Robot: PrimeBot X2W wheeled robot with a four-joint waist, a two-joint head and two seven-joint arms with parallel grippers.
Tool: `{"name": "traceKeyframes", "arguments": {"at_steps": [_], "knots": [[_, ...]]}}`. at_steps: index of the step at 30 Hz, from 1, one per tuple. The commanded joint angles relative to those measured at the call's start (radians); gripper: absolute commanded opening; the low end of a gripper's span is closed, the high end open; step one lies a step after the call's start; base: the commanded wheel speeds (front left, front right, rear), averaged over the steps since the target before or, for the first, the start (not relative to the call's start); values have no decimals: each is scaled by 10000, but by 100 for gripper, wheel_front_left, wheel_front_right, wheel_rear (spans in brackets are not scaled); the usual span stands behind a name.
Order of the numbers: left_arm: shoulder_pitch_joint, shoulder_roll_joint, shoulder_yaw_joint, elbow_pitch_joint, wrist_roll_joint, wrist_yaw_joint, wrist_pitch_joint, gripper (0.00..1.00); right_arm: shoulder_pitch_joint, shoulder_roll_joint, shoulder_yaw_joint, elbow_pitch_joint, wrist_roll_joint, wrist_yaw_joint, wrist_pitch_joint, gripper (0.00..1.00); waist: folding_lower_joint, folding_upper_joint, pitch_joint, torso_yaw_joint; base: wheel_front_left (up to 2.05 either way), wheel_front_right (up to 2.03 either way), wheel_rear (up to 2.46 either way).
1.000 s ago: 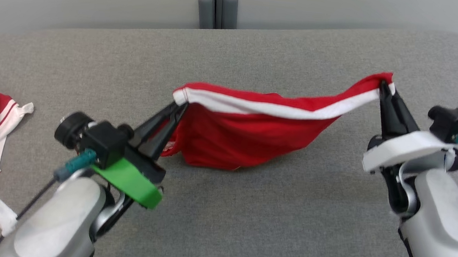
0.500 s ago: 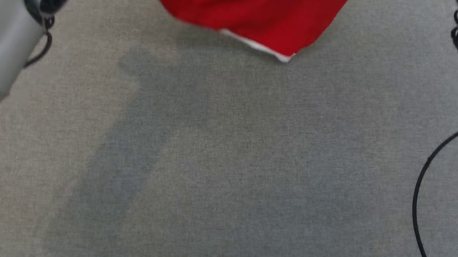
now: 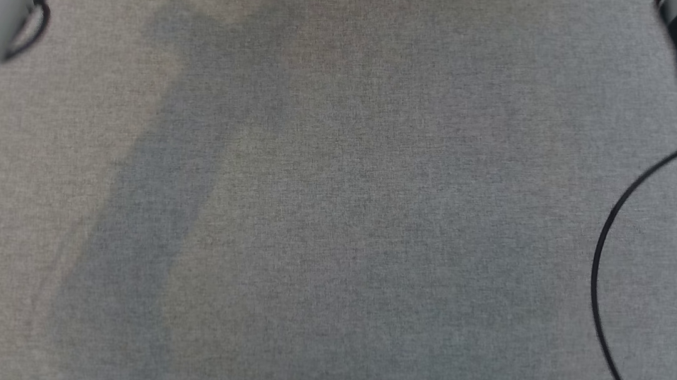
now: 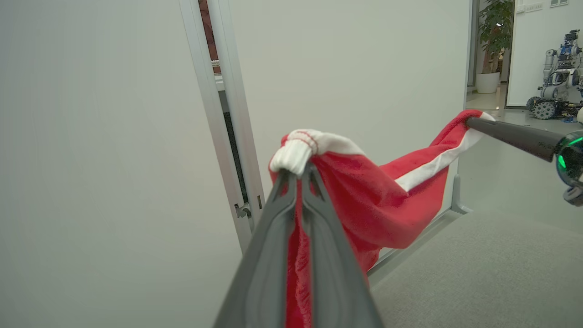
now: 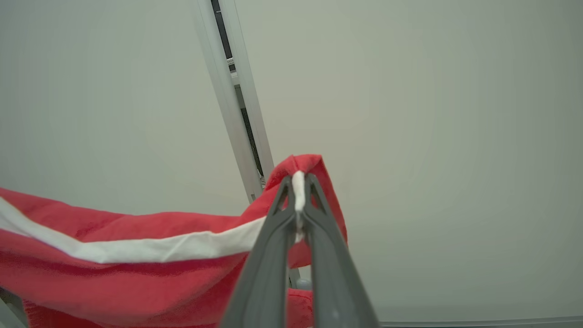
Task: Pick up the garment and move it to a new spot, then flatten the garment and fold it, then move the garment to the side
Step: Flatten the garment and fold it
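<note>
Up in the air, by a pale wall [image 4: 91, 136], the garment [image 4: 364, 200] is hanging and sagging in the middle. It is looking red and soft, with a white stripe [image 5: 136, 248] and a white cuff [image 4: 296, 152]. The left gripper [image 4: 298, 171] is pinching the cuff tight. The right gripper [image 5: 298, 182] is pinching the other end tight.

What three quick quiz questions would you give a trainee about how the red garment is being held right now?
1. True or false: the left gripper stands open.
2. Which part of the red garment does it pinch? A the white band; B a button; C a zip.
3. Fill in: the right gripper is ____ on the garment.
Key: 1 false; 2 A; 3 shut.
</note>
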Motion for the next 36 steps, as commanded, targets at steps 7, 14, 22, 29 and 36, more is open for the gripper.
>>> {"name": "traceKeyframes", "arguments": {"at_steps": [7,14,22,29,36], "knots": [[3952,88,1380,-1318,767,237,-32,0,3317,-610,1443,-1248,1096,2,-267,0,-1,0,-689,-48,0,0,0],[8101,-248,2274,-2963,1742,765,-32,0,6845,-1533,2017,-2914,2106,2,-328,0,-1,0,-1556,-95,0,0,0],[11886,-340,2435,-3923,2295,988,-34,0,10439,-2210,1571,-4421,2754,2,-317,0,-1,0,-2504,-207,0,0,0],[13929,-555,2487,-4444,2505,1234,-33,0,13162,-2137,837,-5674,2686,2,57,0,-1,0,-3200,-114,0,0,0],[14894,-482,2583,-4612,2770,1355,-35,0,15362,-1643,-568,-7010,2080,-1,732,0,-1,0,-3466,-21,0,0,0]]}}
